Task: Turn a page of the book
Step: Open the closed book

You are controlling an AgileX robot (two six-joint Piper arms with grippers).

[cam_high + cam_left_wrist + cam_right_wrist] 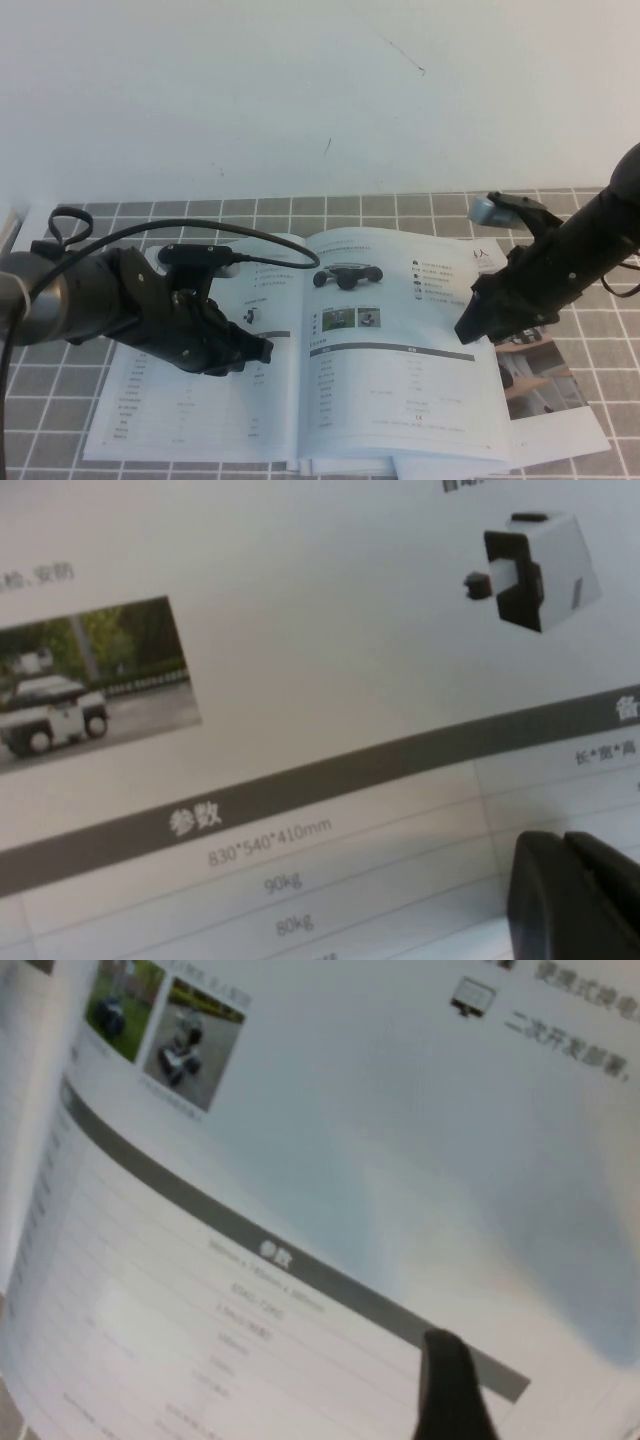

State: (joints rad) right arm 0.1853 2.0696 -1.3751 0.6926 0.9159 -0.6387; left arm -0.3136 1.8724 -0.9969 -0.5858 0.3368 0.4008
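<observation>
Right gripper (468, 328) low over outer edge of right-hand page (400, 350); one dark fingertip (450, 1385) at grey table bar; we cannot tell finger spacing. We judge it placed to catch page edge for lift. Left gripper (258, 349) on left-hand leaf near spine, fingers together, holding nothing; likely pinning book (200, 400) flat. Book lies open toward near edge of counter (60, 400); colour leaflet (540, 385) tucked under book's right side.
</observation>
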